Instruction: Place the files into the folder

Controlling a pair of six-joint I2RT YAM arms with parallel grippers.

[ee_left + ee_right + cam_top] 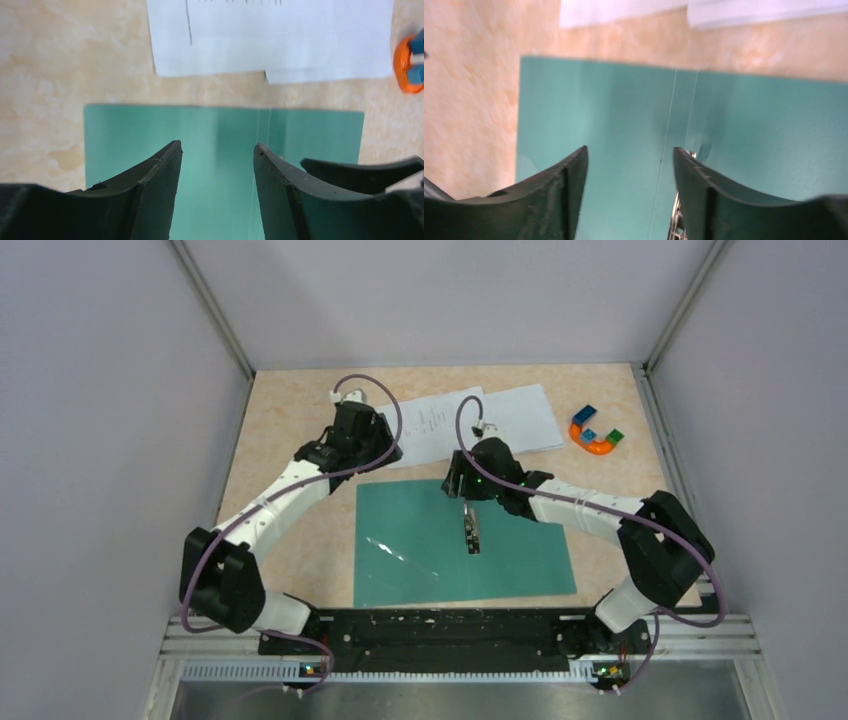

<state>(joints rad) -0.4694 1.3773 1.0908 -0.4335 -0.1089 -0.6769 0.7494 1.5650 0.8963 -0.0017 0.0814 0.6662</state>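
The left fingers and right fingers hang released, empty, at the far edge of the flat teal-green folder; I'd pinch the white paper sheets shallowly by their near edges to avoid creasing

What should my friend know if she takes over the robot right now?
Left gripper: jaws open, empty, over the folder.
Right gripper: jaws open, empty, over the folder near its metal clip.
Files: the printed sheet and the blank sheet lie on the table beyond the folder's far edge.
Done: the folder lies open and flat.
Left: put both sheets into the folder.
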